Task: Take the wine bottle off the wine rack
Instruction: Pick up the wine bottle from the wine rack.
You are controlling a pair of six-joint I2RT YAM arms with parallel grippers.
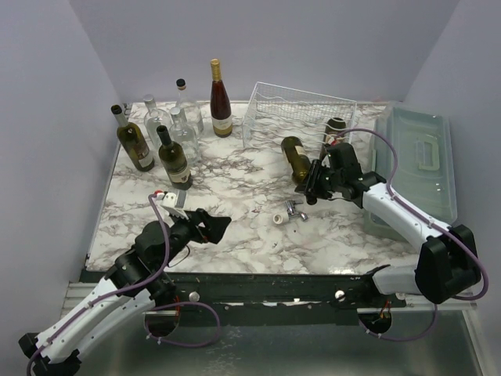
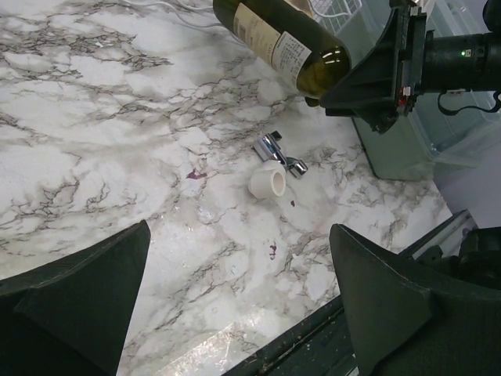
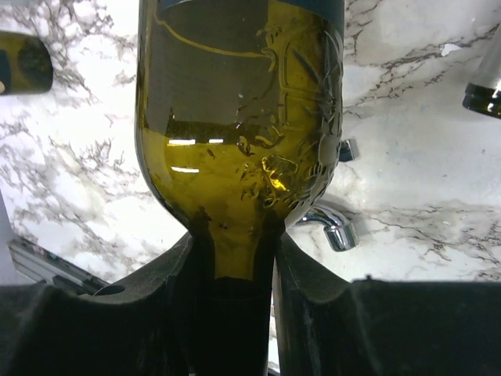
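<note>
The white wire-grid wine rack (image 1: 291, 110) stands at the back of the marble table. An olive-green wine bottle (image 1: 295, 155) hangs just in front of the rack, outside it. My right gripper (image 1: 315, 185) is shut on its neck. In the right wrist view the bottle (image 3: 235, 117) fills the frame, its neck pinched between the fingers (image 3: 153, 301). It also shows in the left wrist view (image 2: 283, 43), held above the table. A second dark bottle (image 1: 336, 128) lies in the rack's right end. My left gripper (image 1: 213, 226) is open and empty near the front left.
Several bottles (image 1: 174, 157) stand at the back left. A translucent lidded bin (image 1: 419, 160) lies along the right side. A small white ring (image 2: 268, 182) and a chrome piece (image 2: 275, 150) lie on the marble mid-table, below the held bottle.
</note>
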